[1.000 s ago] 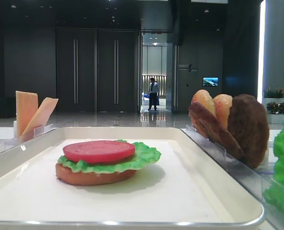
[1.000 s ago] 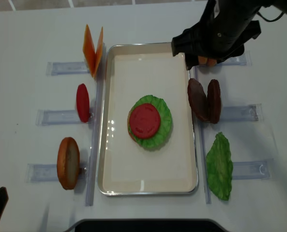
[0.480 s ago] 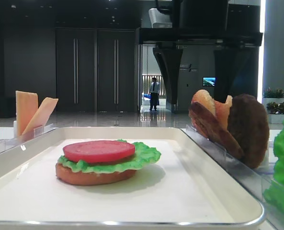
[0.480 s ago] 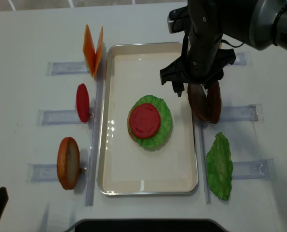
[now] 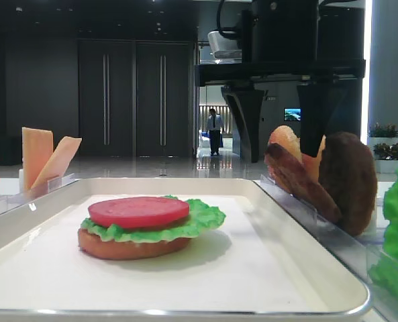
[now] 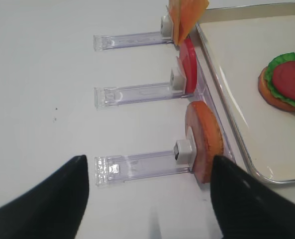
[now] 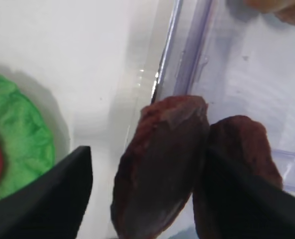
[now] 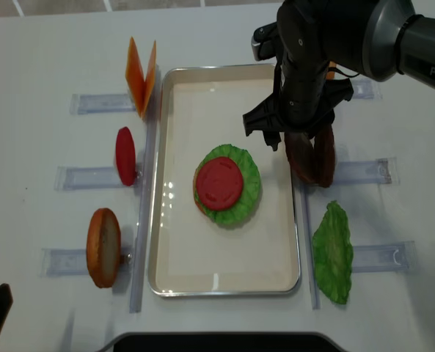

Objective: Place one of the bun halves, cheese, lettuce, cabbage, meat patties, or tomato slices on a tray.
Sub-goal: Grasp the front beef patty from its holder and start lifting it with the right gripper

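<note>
Bun, lettuce and tomato sitting stacked on the tray (image 8: 224, 279), the right gripper (image 8: 299, 141) straddling, jaws spread, a meat patty (image 7: 159, 167) yet ungrasped

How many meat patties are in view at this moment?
2: both stand on edge in the clear rack right of the tray, one leaning nearer the tray, the other just behind it. The right pincer may hide parts.

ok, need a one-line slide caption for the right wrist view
Right gripper jaws open astride the nearer of two meat patties racked beside the tray.
</note>
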Robot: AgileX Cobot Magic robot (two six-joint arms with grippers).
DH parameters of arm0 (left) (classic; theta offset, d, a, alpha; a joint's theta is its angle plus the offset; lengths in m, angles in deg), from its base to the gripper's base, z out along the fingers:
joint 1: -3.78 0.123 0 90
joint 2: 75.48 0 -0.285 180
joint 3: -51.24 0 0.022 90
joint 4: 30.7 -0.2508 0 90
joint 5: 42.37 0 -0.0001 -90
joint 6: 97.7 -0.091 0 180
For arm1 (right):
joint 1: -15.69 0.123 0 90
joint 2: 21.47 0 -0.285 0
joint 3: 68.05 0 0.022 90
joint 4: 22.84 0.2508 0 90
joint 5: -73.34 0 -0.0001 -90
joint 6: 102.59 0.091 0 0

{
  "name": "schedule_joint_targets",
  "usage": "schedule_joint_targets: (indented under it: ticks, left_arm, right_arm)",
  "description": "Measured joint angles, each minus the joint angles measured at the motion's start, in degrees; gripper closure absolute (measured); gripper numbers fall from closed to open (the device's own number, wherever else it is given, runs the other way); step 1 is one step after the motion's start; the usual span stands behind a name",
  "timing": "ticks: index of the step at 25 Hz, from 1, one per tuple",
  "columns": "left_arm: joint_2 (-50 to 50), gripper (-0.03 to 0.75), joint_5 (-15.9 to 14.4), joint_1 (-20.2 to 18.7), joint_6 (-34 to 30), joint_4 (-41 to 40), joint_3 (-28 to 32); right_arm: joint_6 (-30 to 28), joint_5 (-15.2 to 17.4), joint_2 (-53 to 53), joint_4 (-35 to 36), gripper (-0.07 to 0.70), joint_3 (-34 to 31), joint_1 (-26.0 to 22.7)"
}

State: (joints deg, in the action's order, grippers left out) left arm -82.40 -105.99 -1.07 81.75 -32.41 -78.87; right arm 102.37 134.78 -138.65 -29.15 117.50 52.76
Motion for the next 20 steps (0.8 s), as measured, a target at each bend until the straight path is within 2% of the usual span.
schedule_joint_targets:
  ticks: [3,9,12,20]
  left_arm:
    - [0.0,0.136,0.0,0.0,-0.17,0.0,0.0]
    - [0.0,0.136,0.0,0.0,-0.88,0.0,0.0]
    - [0.0,0.136,0.0,0.0,-0.92,0.0,0.0]
    - [0.0,0.136,0.0,0.0,-0.92,0.0,0.0]
  right_arm:
    - [0.99,0.07,0.0,-1.29,0.218,0.0,0.0]
    - [1.22,-0.44,0.0,-1.24,0.412,0.01,0.03]
    - [1.22,-0.89,0.0,-1.19,0.471,0.06,0.03]
    - [-0.39,0.5,0.0,-1.24,0.502,0.48,0.03]
